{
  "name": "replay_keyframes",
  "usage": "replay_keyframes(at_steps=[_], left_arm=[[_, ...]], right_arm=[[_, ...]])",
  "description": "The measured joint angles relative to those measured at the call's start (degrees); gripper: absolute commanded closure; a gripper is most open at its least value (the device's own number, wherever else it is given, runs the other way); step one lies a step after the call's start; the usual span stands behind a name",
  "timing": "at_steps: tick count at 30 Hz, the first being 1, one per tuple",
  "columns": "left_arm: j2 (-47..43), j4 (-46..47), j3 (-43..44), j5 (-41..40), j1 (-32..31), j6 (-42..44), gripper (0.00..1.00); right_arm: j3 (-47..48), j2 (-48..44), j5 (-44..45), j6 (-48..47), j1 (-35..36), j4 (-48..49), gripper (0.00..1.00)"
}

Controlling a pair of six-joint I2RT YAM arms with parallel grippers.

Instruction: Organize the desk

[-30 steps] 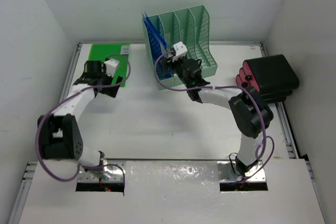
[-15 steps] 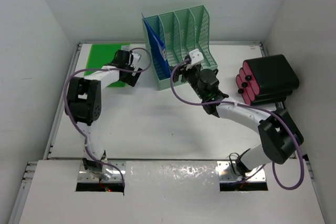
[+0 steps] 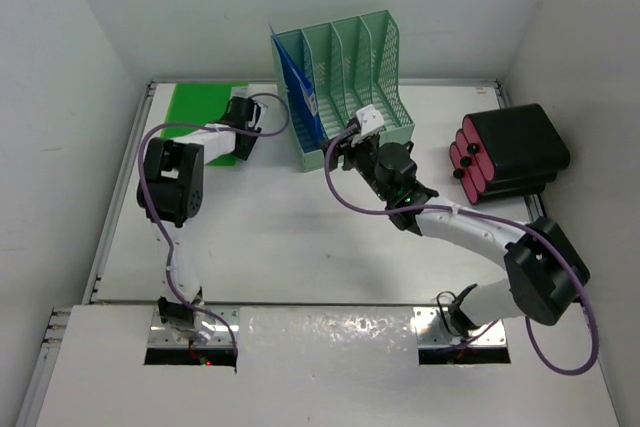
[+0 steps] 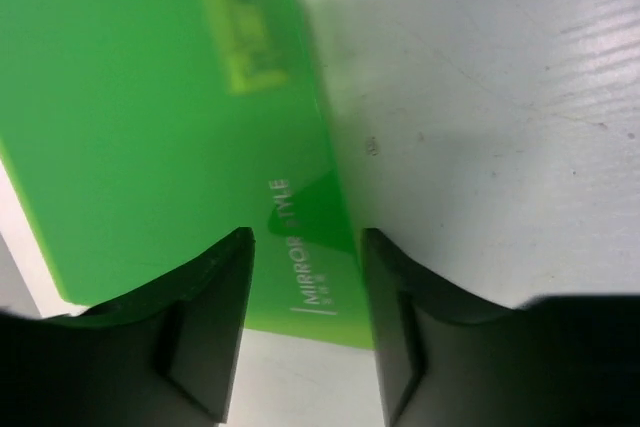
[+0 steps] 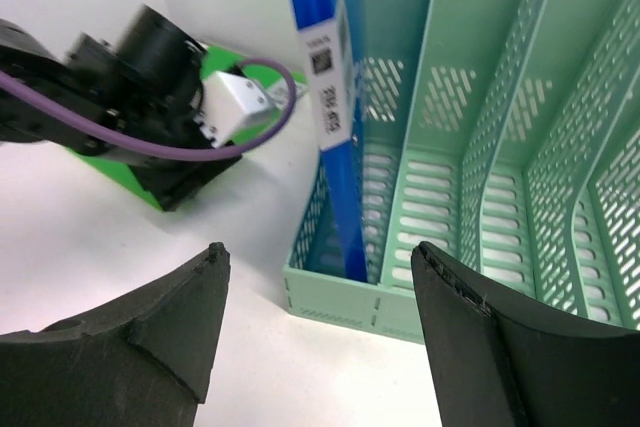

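The white desk (image 3: 300, 237) carries a mint-green mesh file rack (image 3: 355, 67) at the back, with a blue folder (image 3: 295, 77) leaning in its leftmost slot. A green folder (image 3: 200, 107) lies flat at the back left. My left gripper (image 3: 243, 145) hangs over that folder's near right corner. In the left wrist view the green folder (image 4: 180, 117) shows between the parted jaws of the left gripper (image 4: 306, 237), which touch nothing. My right gripper (image 3: 338, 152) faces the rack's front. It stands open and empty (image 5: 318, 252) before the blue folder (image 5: 340, 147).
A black case (image 3: 510, 152) with red drawers sits at the right edge of the desk. Silver rails (image 3: 125, 162) run along the desk's sides. White walls close in on the left, back and right. The left arm (image 5: 140, 77) shows in the right wrist view.
The left arm swung right to the green folder's right edge, and its jaws narrowed. The right gripper backed away from the blue folder and the rack's front.
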Motion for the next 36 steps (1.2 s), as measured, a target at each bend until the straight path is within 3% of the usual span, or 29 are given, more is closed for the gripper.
replay_keyframes(at_steps=[5, 6, 7, 15, 22, 31, 36], left_arm=[[0.9, 0.1, 0.2, 1.0, 0.0, 0.0, 0.83], [0.9, 0.1, 0.2, 1.4, 0.0, 0.1, 0.95], [1.0, 0.1, 0.2, 1.6, 0.0, 0.0, 1.00], [-2.6, 4.1, -5.7, 4.2, 0.8, 0.8, 1.00], [-21.1, 3.0, -25.5, 10.7, 2.5, 4.3, 1.00], [-45.5, -6.0, -39.9, 15.8, 4.1, 7.1, 1.00], [-56.2, -11.1, -43.1, 16.9, 4.2, 8.5, 1.00]], right_arm=[[-1.5, -3.2, 0.3, -0.3, 0.9, 0.0, 0.29], [-1.8, -3.8, 0.3, -0.4, 1.0, 0.0, 0.29], [-1.9, -4.3, 0.4, -0.5, 1.0, 0.0, 0.30], [-2.2, -6.4, 0.5, -0.8, 2.6, -2.1, 0.32], [-5.6, -5.9, 1.8, 9.4, 5.5, -3.8, 0.36], [-4.5, 14.8, -3.6, 33.0, 11.0, 3.4, 0.37], [3.1, 26.1, -3.3, 44.0, 15.7, 7.7, 0.34]])
